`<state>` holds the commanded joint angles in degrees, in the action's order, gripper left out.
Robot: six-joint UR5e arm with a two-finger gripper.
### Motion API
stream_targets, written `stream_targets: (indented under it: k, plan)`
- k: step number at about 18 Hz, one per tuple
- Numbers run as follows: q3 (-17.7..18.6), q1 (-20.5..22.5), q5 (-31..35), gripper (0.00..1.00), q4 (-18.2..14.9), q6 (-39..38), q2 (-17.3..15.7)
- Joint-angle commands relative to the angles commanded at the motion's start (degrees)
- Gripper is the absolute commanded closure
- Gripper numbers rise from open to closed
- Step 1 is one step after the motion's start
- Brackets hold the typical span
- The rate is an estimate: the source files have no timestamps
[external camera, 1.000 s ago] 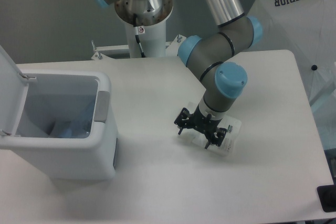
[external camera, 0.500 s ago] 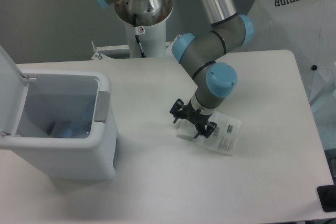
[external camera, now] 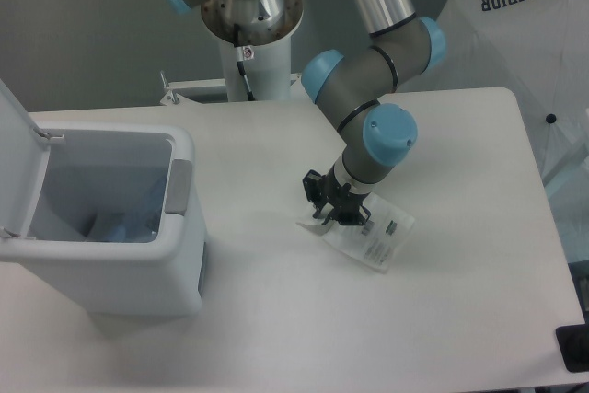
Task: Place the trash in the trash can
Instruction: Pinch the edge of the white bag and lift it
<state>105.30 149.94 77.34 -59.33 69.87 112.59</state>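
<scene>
Table [external camera: 460, 319]: one, white; it carries the bin at its left side and the packet near its middle.

Trash can [external camera: 179, 255]: one, white and boxy, the flip lid [external camera: 14, 144] standing open at the far left. Something bluish lies at the bottom (I judge it may be the bottle, but it is too dim to be sure). A grey panel [external camera: 179, 186] sits on the rim that faces me.

My arm [external camera: 373, 71]: one, reaching down from the base behind the table, wrist bent over the packet.

Packet [external camera: 368, 235]: one, flat and clear-white, with a barcode sticker [external camera: 394, 227]. It lies on the table well apart from the bin, to the right of it. Its left edge looks a little lifted.

My gripper [external camera: 333, 213]: one. The fingers are drawn close together on the left edge of the packet and I judge that they pinch it, though the contact itself is too small to see with certainty.

Step in hand: to grip the packet and raise it from the table.

How to do it well: the packet is thin and limp, so I should hold the edge firmly, lift straight up before going sideways, and carry it high over the rim, then let go only above the open mouth.
</scene>
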Motion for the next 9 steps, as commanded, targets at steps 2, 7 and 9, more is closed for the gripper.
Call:
stream_targets:
  k: [2,7,9]
  plan:
    - [-0.5,-0.1,-0.1,1.0,-0.6,-0.1,-0.2]
    - [-6.8,0.0,-5.5,1.0,-4.7,-0.9,-1.2]
    - [-10.5,0.2,-9.8,1.0,-9.7,-1.0,-3.3]
